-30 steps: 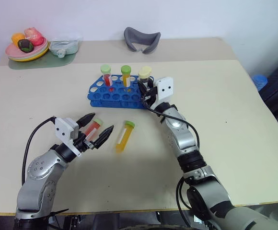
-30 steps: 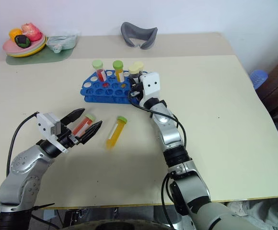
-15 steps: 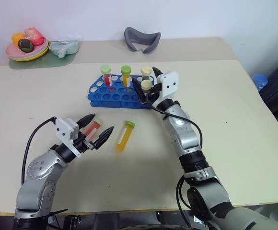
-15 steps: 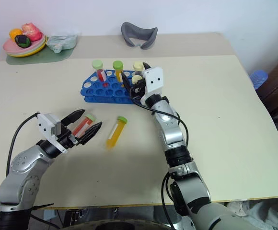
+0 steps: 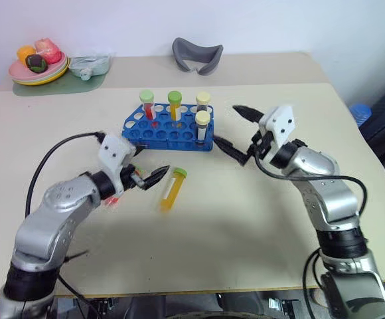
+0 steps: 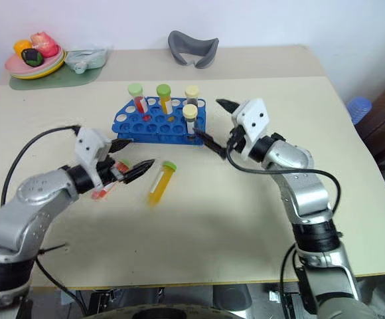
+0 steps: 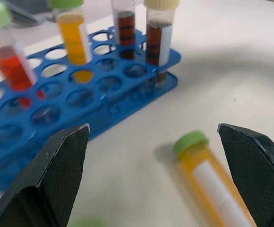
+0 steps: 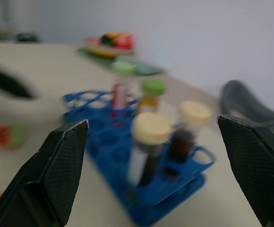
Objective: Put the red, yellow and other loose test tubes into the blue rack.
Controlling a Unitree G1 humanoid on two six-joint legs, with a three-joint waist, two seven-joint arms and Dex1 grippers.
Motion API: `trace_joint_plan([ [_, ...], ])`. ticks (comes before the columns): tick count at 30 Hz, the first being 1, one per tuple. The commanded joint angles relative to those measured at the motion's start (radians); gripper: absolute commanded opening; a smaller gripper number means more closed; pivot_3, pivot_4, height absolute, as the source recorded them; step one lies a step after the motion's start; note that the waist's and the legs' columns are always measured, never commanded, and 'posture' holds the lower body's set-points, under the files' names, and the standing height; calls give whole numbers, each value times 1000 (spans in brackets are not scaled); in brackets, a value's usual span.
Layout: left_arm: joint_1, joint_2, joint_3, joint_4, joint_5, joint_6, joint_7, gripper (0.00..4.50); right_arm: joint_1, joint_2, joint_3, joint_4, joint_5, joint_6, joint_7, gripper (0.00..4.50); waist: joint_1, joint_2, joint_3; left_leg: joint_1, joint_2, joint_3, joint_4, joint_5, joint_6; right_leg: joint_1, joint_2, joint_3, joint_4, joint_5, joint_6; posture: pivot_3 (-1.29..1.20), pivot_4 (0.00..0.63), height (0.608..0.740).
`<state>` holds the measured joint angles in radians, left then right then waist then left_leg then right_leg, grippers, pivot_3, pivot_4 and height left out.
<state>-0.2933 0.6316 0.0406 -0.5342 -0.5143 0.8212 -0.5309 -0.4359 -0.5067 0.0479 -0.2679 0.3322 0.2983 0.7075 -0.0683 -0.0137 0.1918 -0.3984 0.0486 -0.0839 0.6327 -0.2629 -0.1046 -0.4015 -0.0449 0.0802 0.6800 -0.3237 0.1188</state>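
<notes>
The blue rack [image 5: 158, 133] stands mid-table holding a red tube [image 5: 147, 105], a yellow tube [image 5: 174, 106] and two cream-capped dark tubes [image 5: 202, 121]. A loose yellow tube [image 5: 172, 188] with a green cap lies in front of the rack. A loose red tube [image 6: 101, 192] lies partly hidden under my left gripper [image 6: 137, 153], which hangs open just left of the yellow tube [image 7: 208, 172]. My right gripper [image 5: 225, 125] is open and empty, just right of the rack, pointing at the cream-capped tubes [image 8: 149, 142].
A plate of toy food [image 5: 36, 63] and a teal item [image 5: 86, 65] sit on a green mat at the back left. A grey curved object [image 5: 197, 54] lies at the back centre. Bare table stretches to the right and front.
My right gripper let go of a cream-capped tube in the rack's right end, opened and drew back to the right. My left gripper swung right toward the yellow tube.
</notes>
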Motion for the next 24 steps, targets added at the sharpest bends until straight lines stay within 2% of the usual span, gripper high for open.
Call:
trace_joint_plan([
  [1,-126,65,-93,-73,-33,226,11,4500,16,-42,20,-72,23,9,77,4458,-4,0,0,0,0,0,0,0,0,0,0,0,0,0,0,0,150,740],
  [5,-325,74,-185,-82,-78,525,38,4500,46,-100,48,-129,45,45,163,4458,1,0,0,1,0,0,0,0,0,1,0,1,-1,0,0,0,150,740],
  [7,-466,95,-284,-64,-113,703,25,4500,83,-159,56,-186,78,79,232,4458,2,-1,1,2,0,0,0,0,0,2,0,0,-1,0,0,0,150,740],
  [9,-561,119,-370,-30,-149,785,28,4500,109,-200,52,-225,108,109,271,4458,5,-2,1,1,-1,-1,0,0,0,3,0,0,-2,0,1,0,150,740],
  [14,-602,109,-435,87,-254,793,134,4500,147,-251,22,-271,157,158,299,4458,-1,-1,1,6,0,0,-2,-1,1,7,0,0,-5,-1,1,0,150,740],
  [24,-573,46,-384,242,-573,793,550,4500,195,-314,-31,-310,230,218,326,4458,21,-2,1,6,-1,-1,-1,-1,2,9,-1,0,-7,0,1,0,150,740],
])
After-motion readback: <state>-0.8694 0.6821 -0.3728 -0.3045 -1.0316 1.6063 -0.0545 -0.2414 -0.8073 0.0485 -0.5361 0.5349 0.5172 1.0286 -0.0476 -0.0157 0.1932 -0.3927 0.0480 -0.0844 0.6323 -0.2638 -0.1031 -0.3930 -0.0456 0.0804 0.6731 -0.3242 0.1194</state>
